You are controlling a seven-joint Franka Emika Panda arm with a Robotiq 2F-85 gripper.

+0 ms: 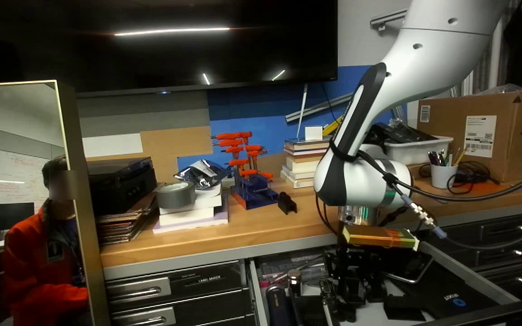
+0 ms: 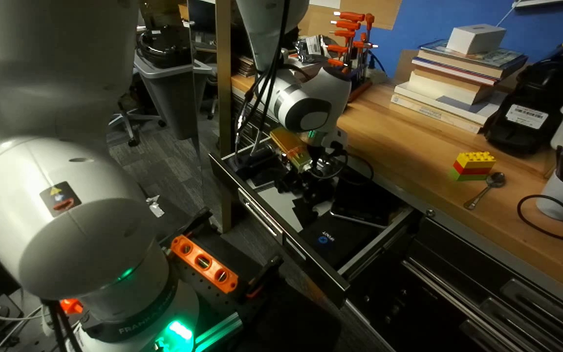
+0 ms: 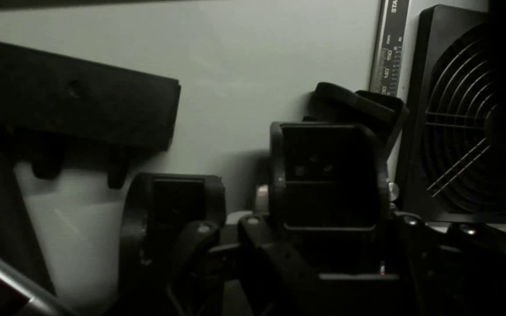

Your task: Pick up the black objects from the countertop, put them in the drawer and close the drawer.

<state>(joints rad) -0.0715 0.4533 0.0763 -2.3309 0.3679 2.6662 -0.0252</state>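
A spoon [image 2: 494, 181] lies beside toy bricks [image 2: 475, 167], and a white box [image 2: 475, 40] tops books [image 2: 450, 88].

Bench [image 1: 252, 224]: smooth wood
Black piece [image 1: 287, 203]: matt plastic
Drawer handle [image 2: 261, 214]: shiny metal
Arm [image 1: 437, 59]: smooth, glossy
Screen [image 1: 175, 56]: glossy

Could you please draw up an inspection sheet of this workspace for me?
Surface: wooden countertop, loaded with assorted items.
Job's things: small black object on the countertop; drawer open, dark items inside.
Clutter: book stack, red-handled tools, toy bricks and spoon on the countertop.
Gripper: down at the drawer; too dark to tell what it grips.
Cables: black cable loops from the arm.
Surroundings: wall screen; person in orange jacket, apparently mirrored.
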